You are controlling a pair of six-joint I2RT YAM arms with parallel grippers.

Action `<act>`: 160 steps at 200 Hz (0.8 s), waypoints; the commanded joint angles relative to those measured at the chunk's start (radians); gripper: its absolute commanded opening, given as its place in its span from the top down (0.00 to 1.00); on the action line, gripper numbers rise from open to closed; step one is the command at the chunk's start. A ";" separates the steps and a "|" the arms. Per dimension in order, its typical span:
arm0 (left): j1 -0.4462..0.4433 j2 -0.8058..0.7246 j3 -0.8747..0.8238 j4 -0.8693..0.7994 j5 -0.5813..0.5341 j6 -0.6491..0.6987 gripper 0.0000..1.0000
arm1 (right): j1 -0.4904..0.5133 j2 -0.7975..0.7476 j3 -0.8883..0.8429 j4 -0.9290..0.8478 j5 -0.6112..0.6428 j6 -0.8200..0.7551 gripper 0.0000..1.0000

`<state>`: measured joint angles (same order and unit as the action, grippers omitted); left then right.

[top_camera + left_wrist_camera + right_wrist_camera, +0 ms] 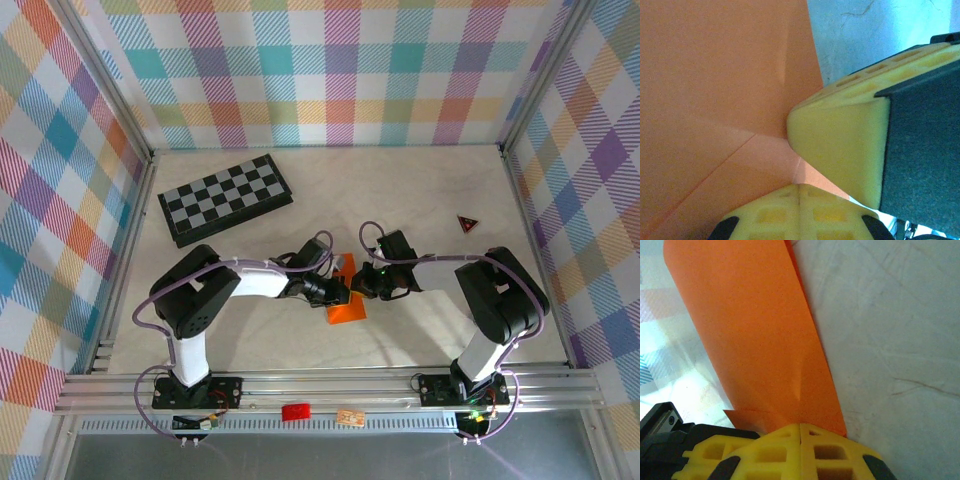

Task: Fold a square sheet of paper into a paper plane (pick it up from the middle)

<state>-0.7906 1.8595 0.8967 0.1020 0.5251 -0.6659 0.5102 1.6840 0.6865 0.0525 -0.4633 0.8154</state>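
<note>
The square sheet of paper is bright orange and lies folded in the middle of the table, between the two arms. My left gripper comes in from the left. Its yellow fingertips are shut together on the creased paper. My right gripper comes in from the right, tip to tip with the left one. Its jaws are shut on the edge of a long orange flap. One right finger shows in the left wrist view, touching the paper.
A black-and-grey checkerboard lies at the back left. A small dark red triangle sits at the right. A small red block rests on the front rail. Checked walls close in three sides.
</note>
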 commanded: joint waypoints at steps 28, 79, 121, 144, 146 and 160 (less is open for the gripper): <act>-0.009 -0.061 -0.090 -0.071 -0.020 0.032 0.99 | -0.004 0.050 -0.023 -0.065 0.084 -0.002 1.00; -0.009 -0.157 -0.151 -0.158 -0.027 0.108 0.95 | -0.004 0.060 -0.006 -0.079 0.087 -0.017 1.00; -0.011 -0.230 -0.222 -0.199 -0.033 0.153 0.94 | -0.004 0.061 0.000 -0.088 0.091 -0.019 1.00; -0.011 -0.288 -0.220 -0.240 -0.059 0.174 0.95 | -0.004 0.062 0.004 -0.087 0.086 -0.019 1.00; -0.011 -0.295 -0.219 -0.240 -0.062 0.172 0.95 | -0.004 0.062 0.003 -0.084 0.085 -0.019 1.00; -0.011 -0.348 -0.223 -0.207 -0.088 0.150 0.95 | -0.004 0.057 -0.001 -0.072 0.078 -0.016 1.00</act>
<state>-0.7925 1.6009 0.6842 -0.0681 0.4789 -0.5289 0.5102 1.6985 0.7013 0.0452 -0.4717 0.8066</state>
